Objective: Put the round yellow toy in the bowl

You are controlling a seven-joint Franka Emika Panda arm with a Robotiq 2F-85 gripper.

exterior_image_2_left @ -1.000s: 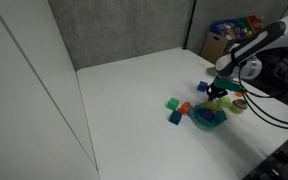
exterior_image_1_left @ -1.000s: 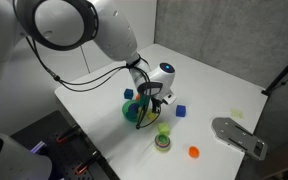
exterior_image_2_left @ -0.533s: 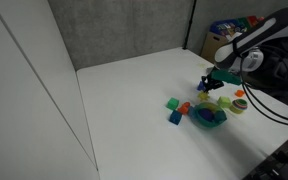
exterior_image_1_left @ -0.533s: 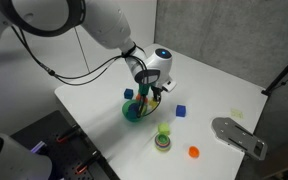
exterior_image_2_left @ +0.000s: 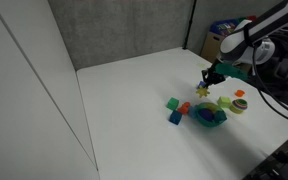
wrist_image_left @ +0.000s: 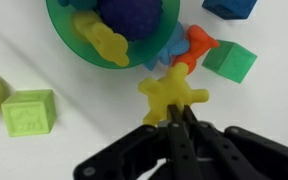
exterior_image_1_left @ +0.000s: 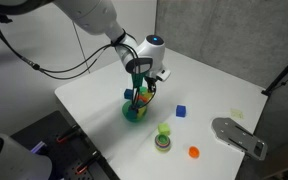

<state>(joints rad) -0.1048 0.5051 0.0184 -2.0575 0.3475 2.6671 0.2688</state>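
My gripper (wrist_image_left: 172, 113) is shut on the round yellow toy (wrist_image_left: 172, 92), a small lobed yellow piece, and holds it in the air. In the wrist view the toy hangs just outside the rim of the teal-green bowl (wrist_image_left: 69, 38). The bowl holds a bumpy blue ball (wrist_image_left: 136, 15) and an orange-yellow piece (wrist_image_left: 106, 42). In both exterior views the gripper (exterior_image_1_left: 141, 90) (exterior_image_2_left: 208, 84) is raised above and beside the bowl (exterior_image_1_left: 133, 112) (exterior_image_2_left: 209, 118).
An orange piece (wrist_image_left: 192, 48), a green cube (wrist_image_left: 230, 62) and a blue block (wrist_image_left: 232, 7) lie beside the bowl. A lime cube (wrist_image_left: 27, 112) lies on its other side. A blue cube (exterior_image_1_left: 180, 111), nested set of multicoloured cups and orange disc (exterior_image_1_left: 194, 152) stand apart on the white table.
The gripper has risen from the table with the yellow toy in it and shifted slightly, staying close to the bowl. The other toys have not moved.
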